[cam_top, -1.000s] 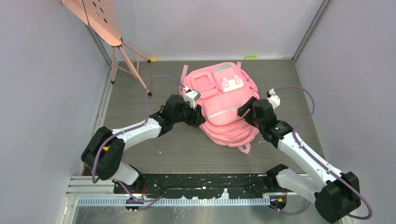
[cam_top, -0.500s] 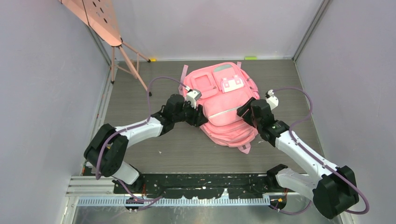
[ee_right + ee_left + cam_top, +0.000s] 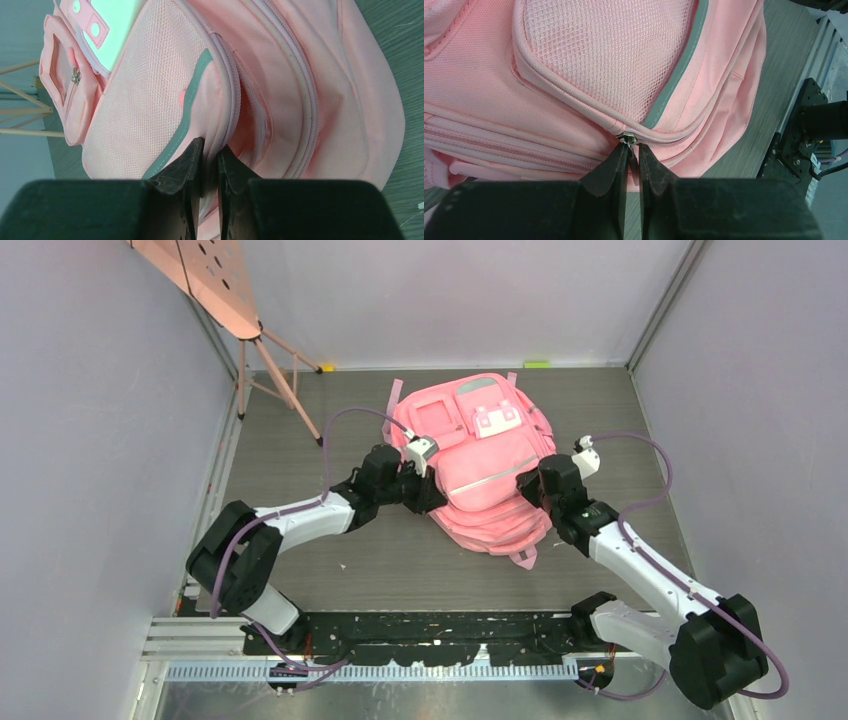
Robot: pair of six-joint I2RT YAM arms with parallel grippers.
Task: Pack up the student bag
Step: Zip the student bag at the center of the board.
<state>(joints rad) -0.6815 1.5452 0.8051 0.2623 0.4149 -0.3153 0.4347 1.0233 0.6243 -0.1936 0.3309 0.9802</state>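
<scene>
Since before, left gripper [image 3: 633,148] and right gripper [image 3: 210,146] close up tight | left pinches zipper pull [image 3: 627,138] | right pinches pocket edge of pink bag [image 3: 490,470] | bag lies in middle of top picture, on grey table [image 3: 300,430]

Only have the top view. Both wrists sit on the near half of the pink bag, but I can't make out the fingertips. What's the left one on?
Observer: the left gripper is closed to a slit at a metal zipper pull; the tab looks pinched.
Operator: Which zip?
Observer: The one at the corner where the grey trim meets the mesh pocket.
Operator: Right side?
Observer: the right gripper is shut on a piped seam fold of the student bag.
</scene>
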